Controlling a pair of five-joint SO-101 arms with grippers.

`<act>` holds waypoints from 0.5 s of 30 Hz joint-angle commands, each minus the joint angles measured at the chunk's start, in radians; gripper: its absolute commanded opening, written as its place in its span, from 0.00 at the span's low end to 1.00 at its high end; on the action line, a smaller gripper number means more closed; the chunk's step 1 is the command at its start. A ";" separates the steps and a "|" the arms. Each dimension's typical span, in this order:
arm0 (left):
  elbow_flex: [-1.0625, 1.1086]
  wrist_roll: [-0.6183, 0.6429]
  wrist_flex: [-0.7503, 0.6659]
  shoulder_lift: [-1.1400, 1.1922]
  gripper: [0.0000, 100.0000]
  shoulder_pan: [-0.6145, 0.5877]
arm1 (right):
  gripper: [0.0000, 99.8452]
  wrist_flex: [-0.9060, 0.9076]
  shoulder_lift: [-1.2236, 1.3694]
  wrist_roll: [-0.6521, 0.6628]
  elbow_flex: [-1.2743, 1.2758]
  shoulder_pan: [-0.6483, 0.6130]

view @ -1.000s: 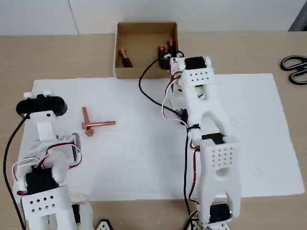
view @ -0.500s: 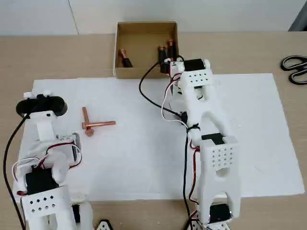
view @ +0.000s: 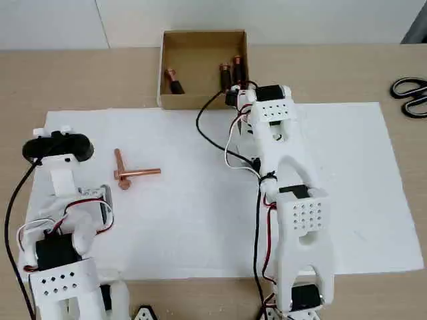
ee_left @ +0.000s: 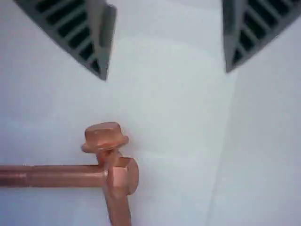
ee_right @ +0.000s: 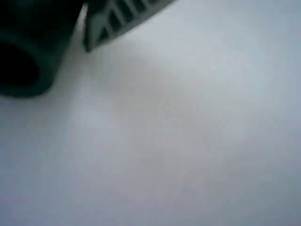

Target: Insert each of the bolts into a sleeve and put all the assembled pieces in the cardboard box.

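Observation:
Two copper bolts (view: 119,162) (view: 141,173) lie crossed on the white sheet (view: 200,220); the left wrist view shows them close up as bolts (ee_left: 110,162). My left gripper (ee_left: 164,70) hangs open above them with nothing between its fingers. The cardboard box (view: 162,67) at the far edge holds three bolt-and-sleeve pieces (view: 174,81) (view: 225,73) (view: 237,67). My right gripper (view: 235,95) sits just in front of the box's near right corner. It is shut on a black sleeve (ee_right: 23,52), seen beside one finger (ee_right: 117,19) over the sheet.
Black scissors (view: 410,95) lie on the wooden table at the far right. A black cable (view: 207,130) trails across the sheet from the right gripper. The left arm (view: 57,148) stands at the sheet's left edge.
The right arm has drawn back a little from the box rim toward the sheet. The left arm and the two bolts have not moved.

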 commanded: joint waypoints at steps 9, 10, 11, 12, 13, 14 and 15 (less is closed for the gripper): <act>-0.004 0.002 -0.003 -0.009 0.15 -0.003 | 0.08 -0.004 0.030 -0.005 0.005 -0.004; -0.004 0.000 -0.002 -0.009 0.15 -0.003 | 0.05 -0.002 0.019 -0.003 0.005 -0.004; -0.004 0.000 -0.002 -0.011 0.15 -0.003 | 0.03 0.004 0.004 -0.003 0.005 -0.002; -0.004 0.000 -0.002 -0.011 0.15 -0.003 | 0.01 0.013 -0.015 -0.003 0.005 -0.002; -0.004 0.000 -0.002 -0.011 0.15 -0.003 | 0.00 0.018 -0.035 -0.003 0.005 -0.002; -0.004 0.000 -0.002 -0.011 0.15 -0.003 | 0.00 0.021 -0.056 -0.003 0.005 -0.002; -0.004 0.000 -0.002 -0.011 0.15 -0.003 | 0.01 0.022 -0.077 -0.003 0.006 -0.002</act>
